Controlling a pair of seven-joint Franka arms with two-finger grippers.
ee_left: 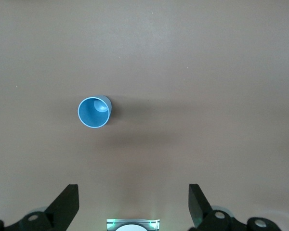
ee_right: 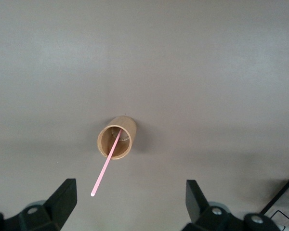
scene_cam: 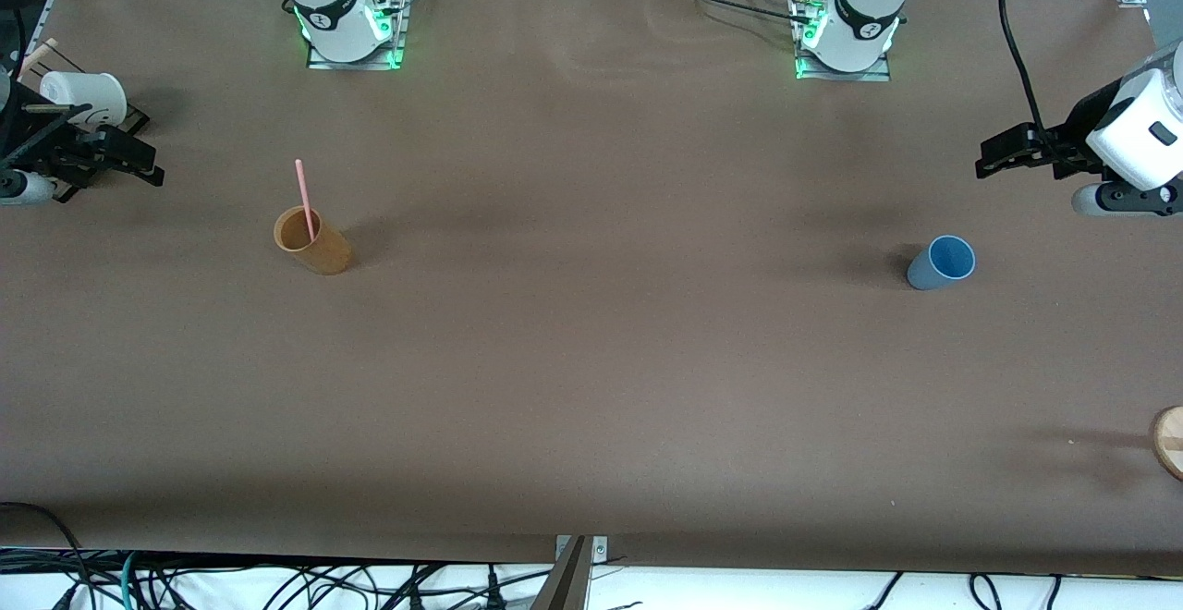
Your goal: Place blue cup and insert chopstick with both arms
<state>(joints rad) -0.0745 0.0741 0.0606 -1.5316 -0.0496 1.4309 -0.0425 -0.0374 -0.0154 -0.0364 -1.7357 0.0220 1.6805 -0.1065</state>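
The blue cup [scene_cam: 941, 262] stands upright and empty on the table toward the left arm's end; it also shows in the left wrist view [ee_left: 94, 113]. The pink chopstick [scene_cam: 303, 196] leans in the taller orange-brown cup [scene_cam: 312, 240] toward the right arm's end; the right wrist view shows both the chopstick [ee_right: 106, 168] and the cup [ee_right: 116, 137]. My left gripper [scene_cam: 991, 159] is open and empty, high over the table beside the blue cup [ee_left: 133, 204]. My right gripper [scene_cam: 139, 164] is open and empty, high over the table beside the orange-brown cup [ee_right: 131, 202].
A white cup [scene_cam: 85, 97] rests on a black stand at the table's edge by the right arm. A round wooden disc [scene_cam: 1169, 442] lies at the left arm's end, nearer the front camera. Both arm bases stand along the table's back edge.
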